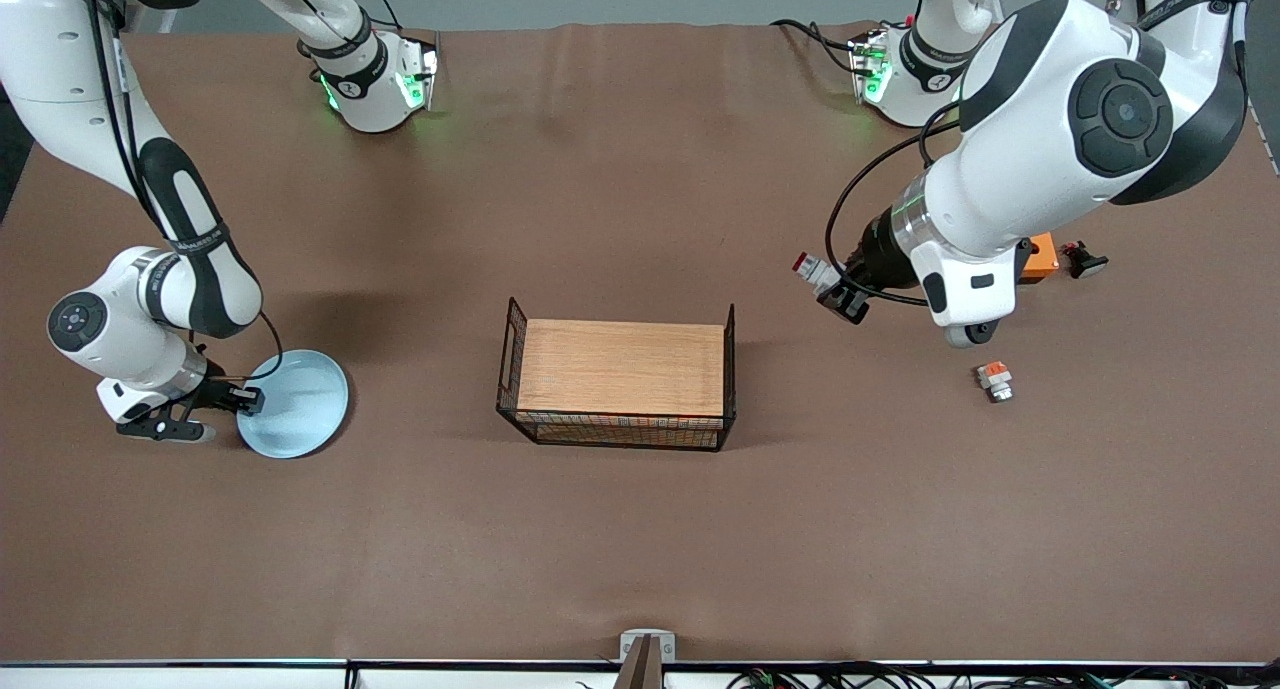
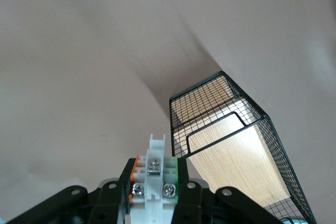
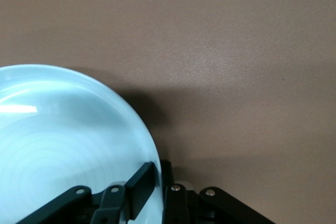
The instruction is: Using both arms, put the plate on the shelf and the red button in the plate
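The pale blue plate (image 1: 300,404) is at the right arm's end of the table. My right gripper (image 1: 250,400) is shut on its rim, one finger inside and one outside, as the right wrist view shows (image 3: 159,181) with the plate (image 3: 63,145). I cannot tell whether the plate is lifted. My left gripper (image 1: 830,287) is in the air over bare table between the rack and the orange box. It is shut on the red button (image 1: 812,269), whose red cap points away from the arm. The left wrist view shows the gripper (image 2: 155,184) on its whitish body (image 2: 156,174).
A black wire rack with a wooden top (image 1: 620,367) stands mid-table and shows in the left wrist view (image 2: 236,150). An orange box (image 1: 1041,257), a small black piece (image 1: 1084,260) and a small piece with an orange-red block (image 1: 995,379) lie at the left arm's end.
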Motion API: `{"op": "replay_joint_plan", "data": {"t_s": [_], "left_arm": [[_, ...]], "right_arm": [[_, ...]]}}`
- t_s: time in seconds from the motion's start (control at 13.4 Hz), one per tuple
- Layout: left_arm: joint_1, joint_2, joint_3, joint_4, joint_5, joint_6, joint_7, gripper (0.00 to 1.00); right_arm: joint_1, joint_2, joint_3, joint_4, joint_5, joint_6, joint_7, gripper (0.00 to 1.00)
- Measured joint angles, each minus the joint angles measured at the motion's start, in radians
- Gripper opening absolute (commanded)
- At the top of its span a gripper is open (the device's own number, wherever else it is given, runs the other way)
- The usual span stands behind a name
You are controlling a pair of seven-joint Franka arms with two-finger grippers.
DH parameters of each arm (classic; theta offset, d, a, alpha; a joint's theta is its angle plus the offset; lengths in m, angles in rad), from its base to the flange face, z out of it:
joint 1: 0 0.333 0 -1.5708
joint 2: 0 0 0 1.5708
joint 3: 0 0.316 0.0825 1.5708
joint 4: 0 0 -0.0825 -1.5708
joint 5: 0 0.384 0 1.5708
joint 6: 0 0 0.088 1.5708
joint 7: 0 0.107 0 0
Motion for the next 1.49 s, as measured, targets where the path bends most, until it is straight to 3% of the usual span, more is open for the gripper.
{"op": "replay_joint_plan", "data": {"t_s": [0.22,0.52,0.82,1.49], "left_arm": [[0.003,0.000,0.000,0.005,0.000,0.000,-0.003,0.29],[0.008,-0.026,0.000,0.014,0.000,0.000,-0.007,0.29],[0.014,-0.031,0.003,0.014,0.000,0.000,-0.007,0.29],[0.015,-0.031,0.003,0.012,0.000,0.000,-0.007,0.30]], "right_arm": [[-0.001,-0.063,0.013,0.030,0.005,-0.145,0.000,0.00],[0.005,-0.198,0.027,0.107,0.079,-0.456,0.014,0.00],[0.057,-0.334,0.035,0.182,0.095,-0.734,0.166,0.00],[0.065,-0.335,0.028,0.180,0.095,-0.745,0.186,0.00]]}}
